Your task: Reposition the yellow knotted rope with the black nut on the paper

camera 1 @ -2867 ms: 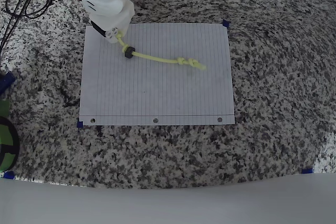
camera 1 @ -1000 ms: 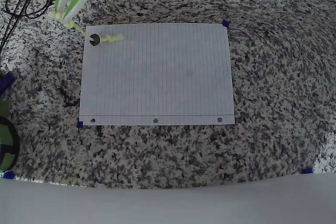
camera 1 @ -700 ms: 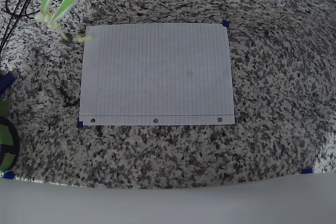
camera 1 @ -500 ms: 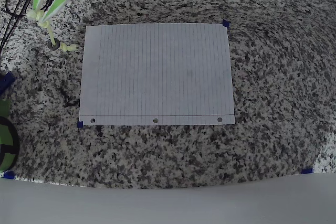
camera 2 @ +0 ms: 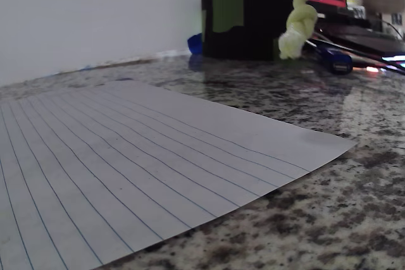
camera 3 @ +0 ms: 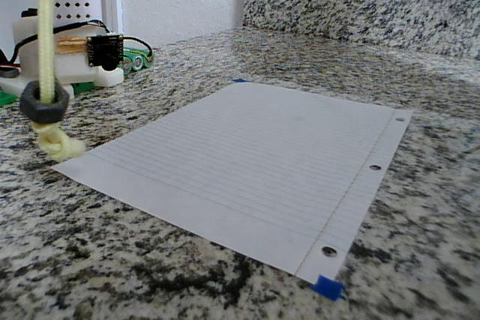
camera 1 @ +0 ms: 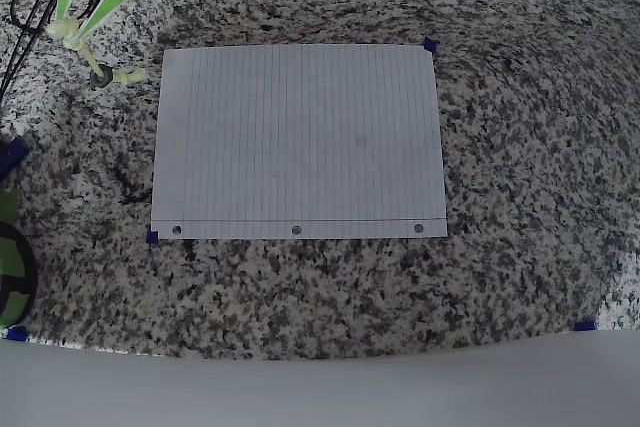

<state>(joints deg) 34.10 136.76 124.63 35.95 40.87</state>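
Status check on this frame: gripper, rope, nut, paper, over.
Gripper shut on yellow rope, hanging off the paper's corner. Black nut rests on bottom knot. Nothing in the way.

light: bright, even | shadows: soft | glare: granite sheen, wrist view | focus: sharp

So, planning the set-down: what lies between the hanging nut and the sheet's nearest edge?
In the overhead view, only bare granite counter separates the nut from the paper, apart from the cord's knotted end dangling toward the sheet.
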